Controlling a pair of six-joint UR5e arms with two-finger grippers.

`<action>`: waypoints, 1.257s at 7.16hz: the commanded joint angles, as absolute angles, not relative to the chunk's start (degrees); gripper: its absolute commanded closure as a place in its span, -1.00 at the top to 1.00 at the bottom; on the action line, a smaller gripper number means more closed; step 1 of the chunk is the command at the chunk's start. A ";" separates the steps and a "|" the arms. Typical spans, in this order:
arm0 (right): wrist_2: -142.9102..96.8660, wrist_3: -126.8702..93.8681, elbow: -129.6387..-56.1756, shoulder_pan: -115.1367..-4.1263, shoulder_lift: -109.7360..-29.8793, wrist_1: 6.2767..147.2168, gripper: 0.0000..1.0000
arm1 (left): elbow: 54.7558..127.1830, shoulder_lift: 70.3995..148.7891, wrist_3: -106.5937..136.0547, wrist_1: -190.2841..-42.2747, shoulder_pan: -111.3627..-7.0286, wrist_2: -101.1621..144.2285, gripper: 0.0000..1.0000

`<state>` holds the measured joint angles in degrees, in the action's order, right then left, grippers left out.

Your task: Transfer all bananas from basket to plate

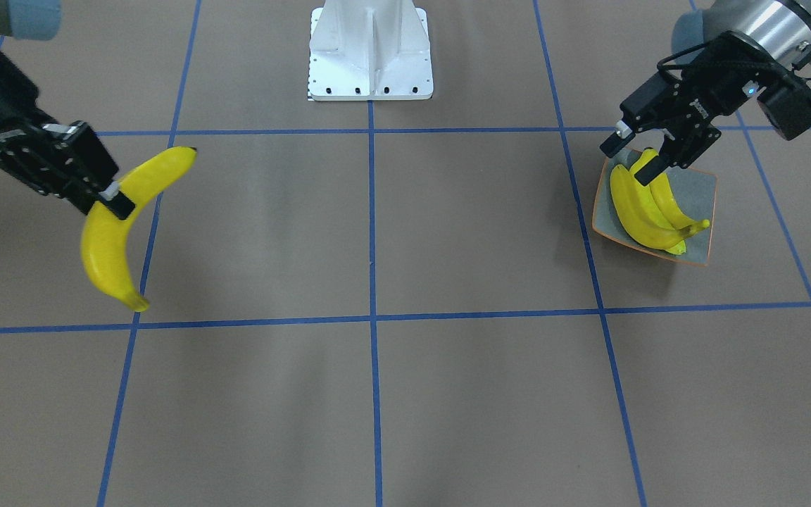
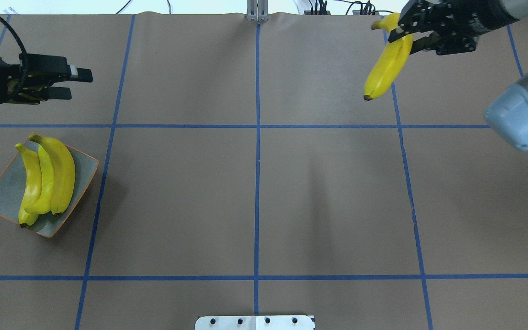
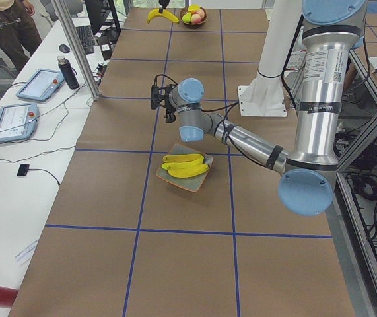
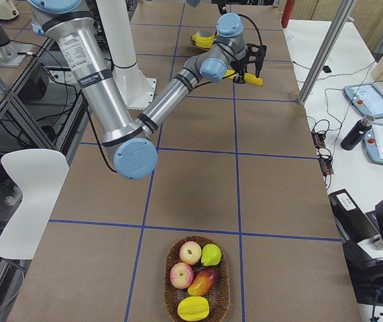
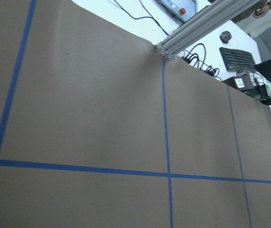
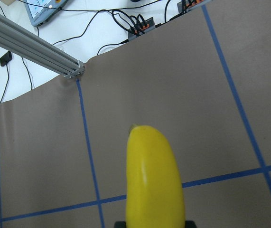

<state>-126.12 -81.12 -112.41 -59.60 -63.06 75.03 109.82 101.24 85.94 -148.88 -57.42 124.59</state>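
Observation:
Three yellow bananas (image 2: 51, 178) lie side by side on the grey-green square plate (image 2: 2, 192) at the table's left; they also show in the front view (image 1: 641, 211) and the exterior left view (image 3: 187, 165). My left gripper (image 2: 78, 84) is open and empty, raised beside the plate (image 1: 698, 190). My right gripper (image 2: 406, 36) is shut on a fourth banana (image 2: 385, 68) near its stem end and holds it high above the table's far right. That banana hangs stem end down in the front view (image 1: 113, 239) and fills the right wrist view (image 6: 154, 180).
A wicker basket (image 4: 171, 295) at the table's right end holds apples and other fruit, with no banana showing in it. The white robot base (image 1: 370, 49) stands at the robot's edge. Brown paper with blue tape lines covers the table. Operator gear lies beyond the far edge.

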 commanded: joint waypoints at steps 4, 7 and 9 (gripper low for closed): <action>-115.40 -91.14 -111.97 -41.59 -52.04 75.06 -1.00 | 109.69 112.40 91.32 -150.20 -46.34 124.10 1.00; -113.13 -92.64 -111.80 -38.24 -49.75 75.15 -1.00 | 109.60 112.50 91.32 -152.75 -41.77 124.10 0.99; -112.32 -93.25 -111.80 -37.71 -48.52 75.15 -1.00 | 109.60 113.38 91.32 -153.54 -38.51 124.10 0.99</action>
<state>-112.80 -92.85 -111.82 -38.10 -49.21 75.14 109.61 113.05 91.32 -152.92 -40.46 124.10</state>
